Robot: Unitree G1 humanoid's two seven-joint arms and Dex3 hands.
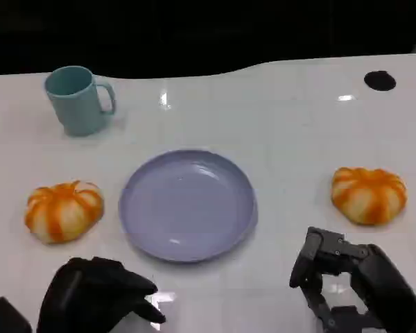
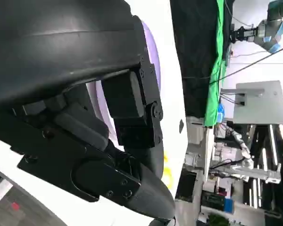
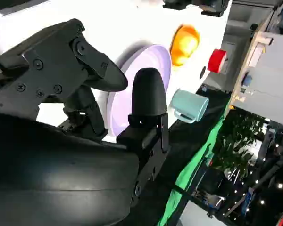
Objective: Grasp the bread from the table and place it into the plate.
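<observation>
- The glossy white tabletop [image 1: 284, 118] carries everything, with a dark backdrop behind its far edge.
- The round lavender plastic plate [image 1: 187, 205] lies flat in the middle, nothing on it; the left wrist view catches a sliver of its rim [image 2: 154, 52].
- The right hand [image 1: 350, 288] hovers at the near right edge, fingers apart and holding nothing; from its own wrist camera two black fingers [image 3: 148, 94] point toward the plate [image 3: 146, 70].
- The left hand [image 1: 97, 295] sits low at the near left edge, fingers curled inward with nothing visible in them.
- One orange-and-white striped, pumpkin-shaped bread bun [image 1: 369, 194] rests on the tabletop right of the plate, just beyond the right hand and apart from it, with bare surface between them.
- A second bun of the same look [image 1: 62, 210] lies left of the plate, beyond the left hand, untouched.
- A teal ceramic mug [image 1: 76, 99] stands upright at the far left, handle to the right, well clear of both buns.
- A small black round spot [image 1: 379, 80] marks the far right corner.
</observation>
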